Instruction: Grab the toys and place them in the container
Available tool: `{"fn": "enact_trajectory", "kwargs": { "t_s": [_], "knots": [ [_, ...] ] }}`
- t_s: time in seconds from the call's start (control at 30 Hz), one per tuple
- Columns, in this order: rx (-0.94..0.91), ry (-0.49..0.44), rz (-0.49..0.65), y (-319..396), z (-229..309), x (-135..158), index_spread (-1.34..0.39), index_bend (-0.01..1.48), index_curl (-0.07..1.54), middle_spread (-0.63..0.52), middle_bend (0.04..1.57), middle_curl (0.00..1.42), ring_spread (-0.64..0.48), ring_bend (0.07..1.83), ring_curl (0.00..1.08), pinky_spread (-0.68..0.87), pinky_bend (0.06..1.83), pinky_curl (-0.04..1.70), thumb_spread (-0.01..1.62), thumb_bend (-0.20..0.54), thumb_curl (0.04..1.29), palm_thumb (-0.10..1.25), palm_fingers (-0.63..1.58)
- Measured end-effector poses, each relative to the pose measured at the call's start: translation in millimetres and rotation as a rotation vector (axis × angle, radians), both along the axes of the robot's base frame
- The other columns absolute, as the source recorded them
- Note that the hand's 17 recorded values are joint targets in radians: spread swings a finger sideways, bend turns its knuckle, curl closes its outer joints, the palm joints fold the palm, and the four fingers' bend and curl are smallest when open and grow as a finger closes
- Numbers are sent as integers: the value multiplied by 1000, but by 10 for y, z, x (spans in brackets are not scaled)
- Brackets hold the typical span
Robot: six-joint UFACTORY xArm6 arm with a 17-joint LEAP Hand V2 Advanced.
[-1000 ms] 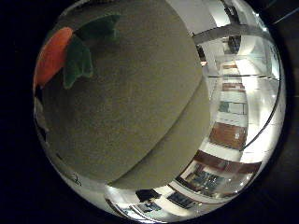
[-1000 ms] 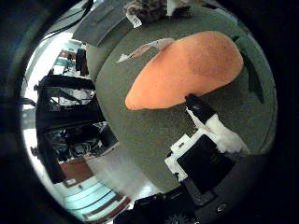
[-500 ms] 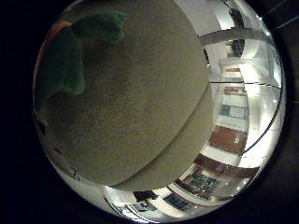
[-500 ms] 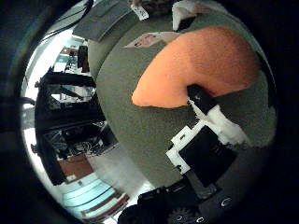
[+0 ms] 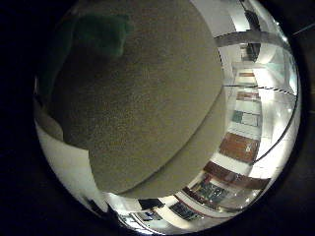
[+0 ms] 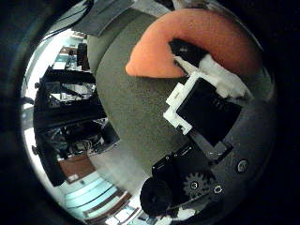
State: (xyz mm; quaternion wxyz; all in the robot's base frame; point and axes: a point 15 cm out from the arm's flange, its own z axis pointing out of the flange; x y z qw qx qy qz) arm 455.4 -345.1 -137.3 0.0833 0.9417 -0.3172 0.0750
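An orange plush carrot toy lies on a round grey-green padded surface, very close to the palm. Its green leaves show dark at the surface's far side in the little finger side view. My right hand is down over the carrot, with one white and black finger curled in and its black tip pressed into the orange plush. Most of the carrot shows around the finger. No container shows in either view.
The padded surface ends in a rounded edge with floor beyond it. A black rack with gear stands off the surface's side. A flat grey object lies at the surface's far edge.
The hand has come down onto the carrot, which now fills more of the thumb side view. The finger has curled in onto the plush. The leaves have gone into shadow under the palm.
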Motion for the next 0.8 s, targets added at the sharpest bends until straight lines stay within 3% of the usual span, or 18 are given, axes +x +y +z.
{"fn": "enact_trajectory", "kwargs": {
  "t_s": [0.13, 0.37, 0.53, 0.8],
  "knots": [
    [-13, -10, -17, -126, 115, -9, -368, 693, 646, -213, 941, 623, -289, 1003, 515, -428, 966, 191, 985, -18, 504, 974, 1281],
    [-33, -30, -45, -358, 293, -68, -339, 938, 815, -232, 1108, 794, -273, 1259, 673, -292, 1429, 439, 1043, -11, 544, 995, 1079],
    [-48, -57, -71, -523, 465, -97, -316, 1045, 903, -250, 1166, 916, -284, 1318, 774, -218, 1558, 548, 1082, -10, 584, 1007, 1031],
    [-54, -60, -86, -445, 869, -290, -282, 1097, 924, -239, 1184, 992, -291, 1312, 866, -174, 1570, 624, 1061, -14, 639, 1007, 1038]
  ]
}}
